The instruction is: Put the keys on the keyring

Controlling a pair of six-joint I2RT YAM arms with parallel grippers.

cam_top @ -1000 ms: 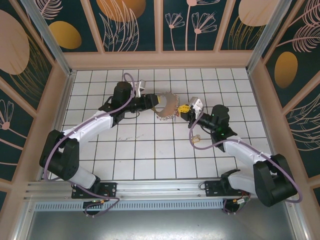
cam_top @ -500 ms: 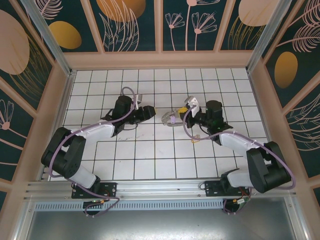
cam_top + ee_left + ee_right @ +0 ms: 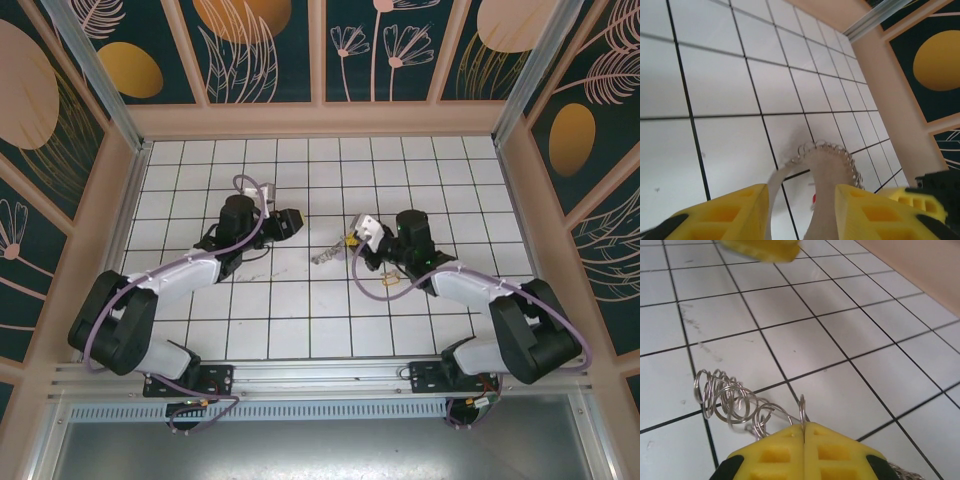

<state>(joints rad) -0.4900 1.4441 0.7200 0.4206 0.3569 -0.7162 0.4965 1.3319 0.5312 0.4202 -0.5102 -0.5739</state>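
On the white tiled floor (image 3: 300, 320), mid-table between my two arms, I count one keyring (image 3: 732, 397), one bunch of keys (image 3: 390, 281) and two grippers. Right gripper (image 3: 804, 430): both yellow pads (image 3: 772, 456) are pressed together with no gap, and the keyring's wire rises out of the seam between them, so this jaw is clamped on the keyring. The keyring stands tilted rather than flat; I cannot tell whether its lower edge touches the floor. Its fringe of small silver pieces overlaps too much to count. Left gripper (image 3: 800, 195): its two yellow fingers (image 3: 722, 215) stand apart with nothing between them, so the jaws are parted and empty. From above, this gripper sits near the keyring, on the side away from my right gripper, and clear of it. The keys lie on the floor as a single tiny gold item, just beside the purple cable (image 3: 372, 283) of my right arm and near the keyring but not on it. How many keys the bunch holds is too small to make out.
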